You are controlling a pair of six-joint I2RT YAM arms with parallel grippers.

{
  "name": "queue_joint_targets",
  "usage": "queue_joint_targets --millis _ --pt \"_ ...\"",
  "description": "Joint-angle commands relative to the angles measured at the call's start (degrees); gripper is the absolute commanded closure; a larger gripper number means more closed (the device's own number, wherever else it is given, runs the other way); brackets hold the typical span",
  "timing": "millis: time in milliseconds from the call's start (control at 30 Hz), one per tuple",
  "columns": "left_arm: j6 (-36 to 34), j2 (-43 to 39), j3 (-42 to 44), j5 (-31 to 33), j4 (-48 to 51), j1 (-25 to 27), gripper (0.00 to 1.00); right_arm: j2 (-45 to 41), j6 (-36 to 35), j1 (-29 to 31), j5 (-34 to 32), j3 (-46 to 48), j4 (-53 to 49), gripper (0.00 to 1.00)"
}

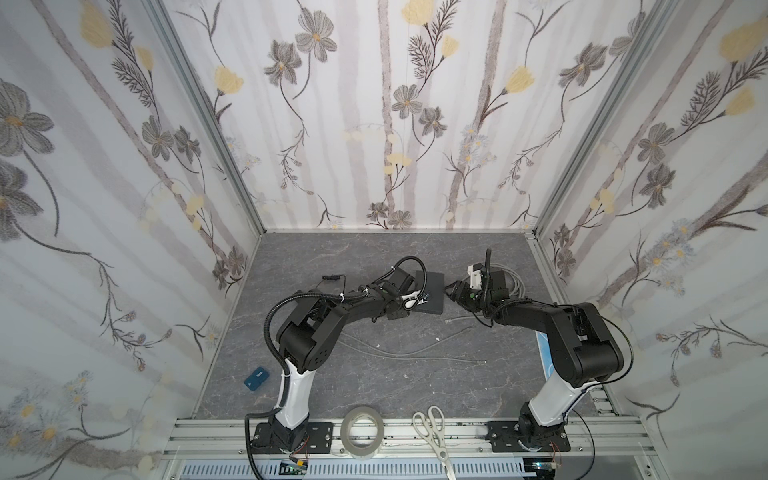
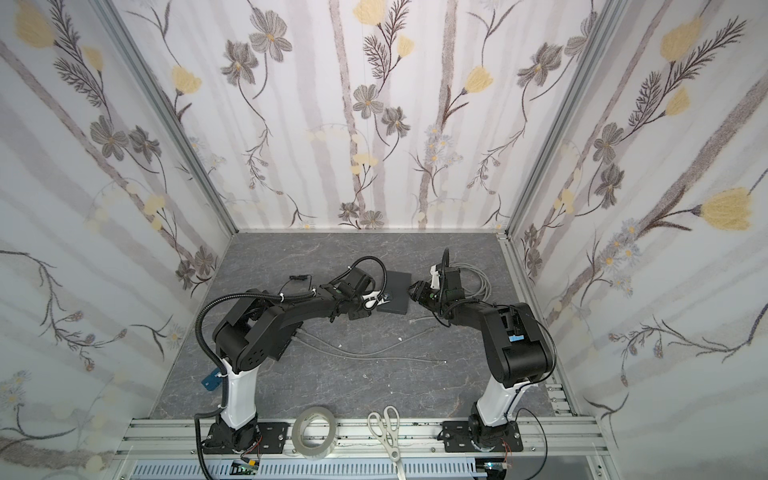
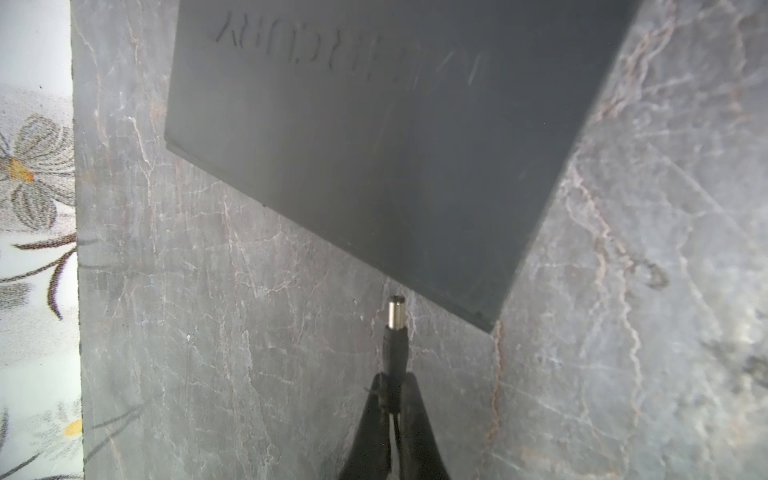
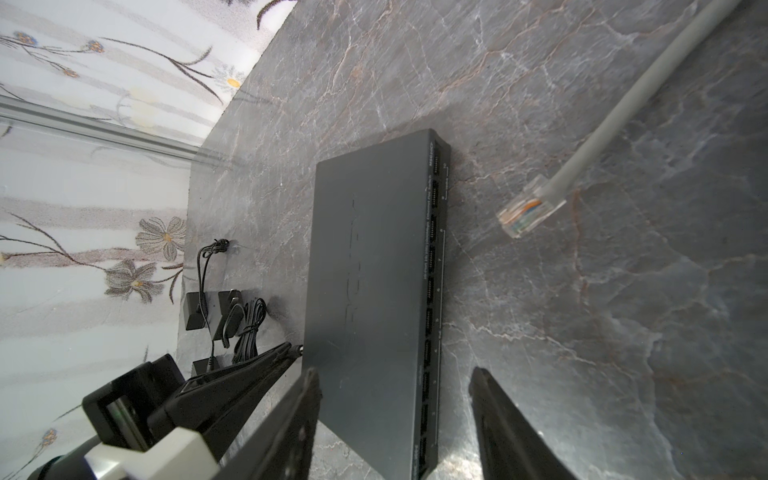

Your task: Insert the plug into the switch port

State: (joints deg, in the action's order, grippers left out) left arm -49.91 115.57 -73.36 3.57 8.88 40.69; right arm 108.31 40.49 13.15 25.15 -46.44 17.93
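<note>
The switch (image 1: 430, 291) (image 2: 395, 291) is a flat dark grey box lying on the marble table between the two arms. My left gripper (image 3: 392, 382) (image 1: 419, 298) is shut on the plug (image 3: 397, 316), a black barrel plug with a silver tip. The tip sits just short of the switch (image 3: 374, 145), at its edge near a corner. In the right wrist view the same tip (image 4: 299, 348) lies against the side opposite the port row (image 4: 434, 291). My right gripper (image 4: 395, 382) (image 1: 451, 289) is open and straddles the switch's near end.
A grey network cable with a clear connector (image 4: 528, 208) lies beside the port side, its coil (image 1: 515, 282) behind the right arm. A black power adapter with bundled cord (image 4: 199, 311) sits to the left. Loose grey cables (image 1: 395, 353), a tape roll (image 1: 362, 430), scissors (image 1: 432, 428) and a blue box (image 1: 255, 377) lie nearer the front.
</note>
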Motion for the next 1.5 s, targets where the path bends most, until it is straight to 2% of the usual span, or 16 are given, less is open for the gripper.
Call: queue_joint_targets --millis 0,233,567,1467 --pt "-1.3 -0.2 -0.2 -3.6 1.4 0.6 1.00 0.5 0.6 0.1 0.9 -0.3 1.6 0.41" --pt "-2.5 -1.6 0.8 -8.7 1.2 1.6 1.00 1.6 0.4 0.3 1.4 -1.4 0.8 0.40" --pt "-0.1 0.7 -1.8 -3.4 2.9 0.5 1.00 2.9 0.0 0.4 2.2 -2.9 -0.3 0.39" --pt "2.1 2.3 -5.0 -4.2 5.2 1.8 1.00 3.1 -0.8 1.6 1.2 -3.9 -1.7 0.39"
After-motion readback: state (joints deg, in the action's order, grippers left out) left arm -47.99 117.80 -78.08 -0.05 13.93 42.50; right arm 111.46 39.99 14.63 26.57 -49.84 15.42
